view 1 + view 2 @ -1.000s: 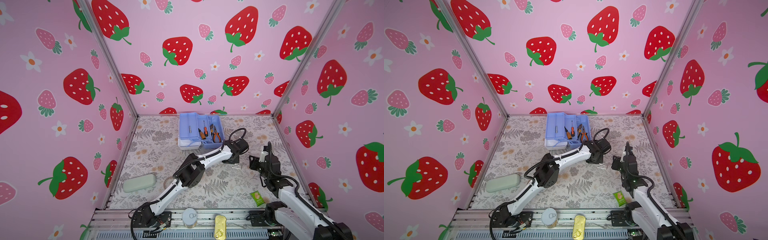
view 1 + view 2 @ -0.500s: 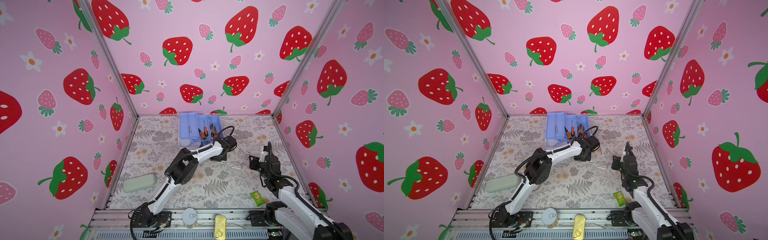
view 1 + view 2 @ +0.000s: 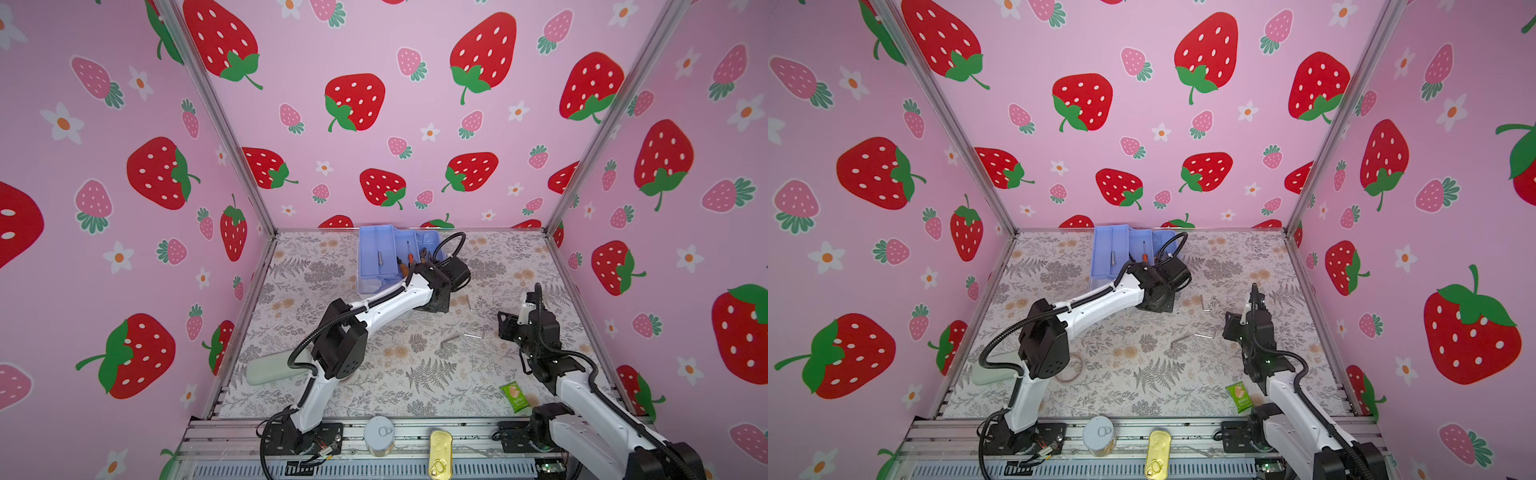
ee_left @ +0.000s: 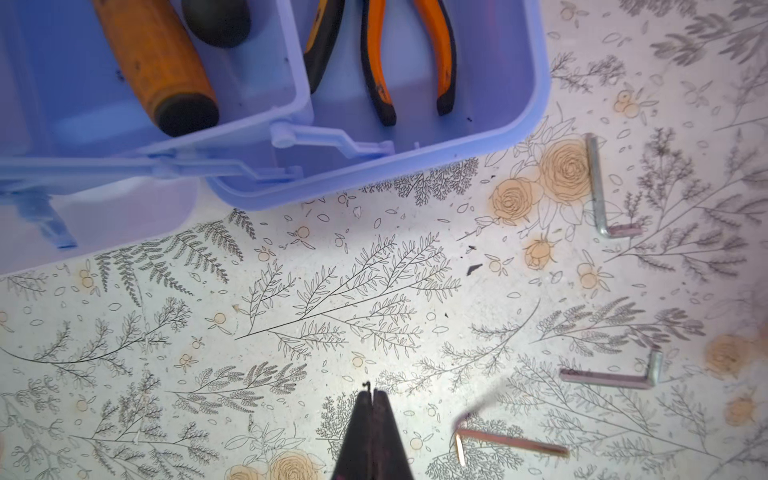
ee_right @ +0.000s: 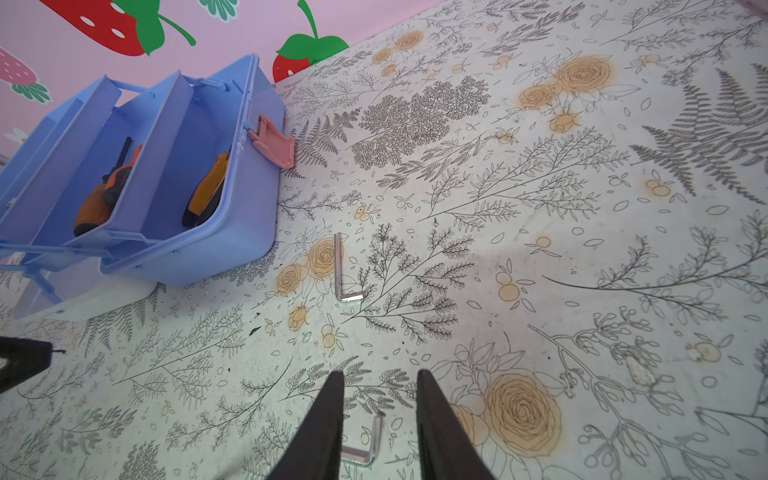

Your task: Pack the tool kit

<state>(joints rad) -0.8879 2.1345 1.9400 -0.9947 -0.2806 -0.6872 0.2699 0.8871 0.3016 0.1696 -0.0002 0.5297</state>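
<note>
**Loose hex keys left to pack**

Case [image 3: 376, 257] sits lid-back at the desk's [image 3: 415, 374] back edge. Hex keys [image 4: 611, 378] lie flat beside it: thin, stiff, likely slippery. I'd pinch across a long shank. Left end effector [image 4: 371, 399] is closed tight and empty; right end effector [image 5: 380, 372] is parted above one key, holding nothing.

Left wrist: screwdriver [image 4: 153, 62] and pliers [image 4: 373, 70] both lose their working ends past the frame edge. The case [image 4: 515, 104] runs off two edges. There's a blurred streak beside one hex key [image 4: 511, 441], can't tell what it is.

Right wrist: another hex key [image 5: 365, 446] sits partly behind a finger [image 5: 320, 424] of the right gripper [image 5: 380, 376].

Both top views: the left arm [image 3: 399, 297] covers the case's near right corner, most of the pliers and the left gripper [image 4: 372, 395]. Green case [image 3: 266, 369] is half behind the elbow. Gold tin [image 3: 439, 455] is clipped by the bottom edge.
</note>
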